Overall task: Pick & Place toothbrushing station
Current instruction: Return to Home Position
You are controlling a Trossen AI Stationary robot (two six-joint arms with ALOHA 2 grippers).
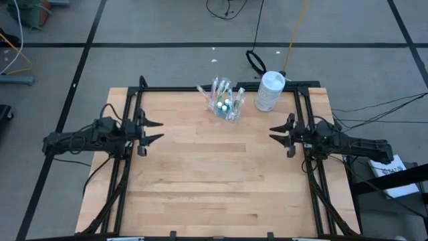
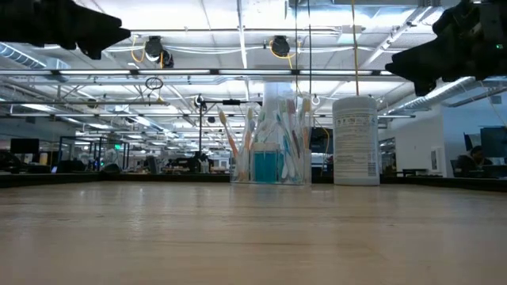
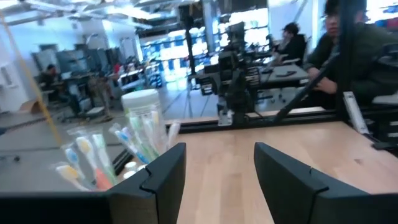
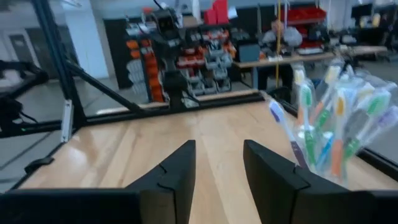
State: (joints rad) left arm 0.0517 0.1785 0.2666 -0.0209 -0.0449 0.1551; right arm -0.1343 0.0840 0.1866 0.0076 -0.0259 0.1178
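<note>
from above: the left hand (image 1: 160, 131) hovers by the left rail, fingers spread and empty, and the right hand (image 1: 274, 133) mirrors it by the right rail, fingers apart, nothing held. that reads as a parked pose, so i'd judge the loading finished. the clear holder (image 1: 226, 104) stands at the far edge of the surface (image 1: 214, 181), just beside the white bottle (image 1: 270, 91), well apart from both arms. down at surface level: holder upright, toothbrushes (image 2: 295, 131) fanned heads-up inside it, small teal bottles with white caps standing low among them, the bottle close alongside but not touching. left wrist: two dark fingers wide apart over bare wood, brush heads off to one side, people at desks beyond. right wrist: same open gap, and the brushes bunched in the holder, green, orange and blue handles leaning outward.
</note>
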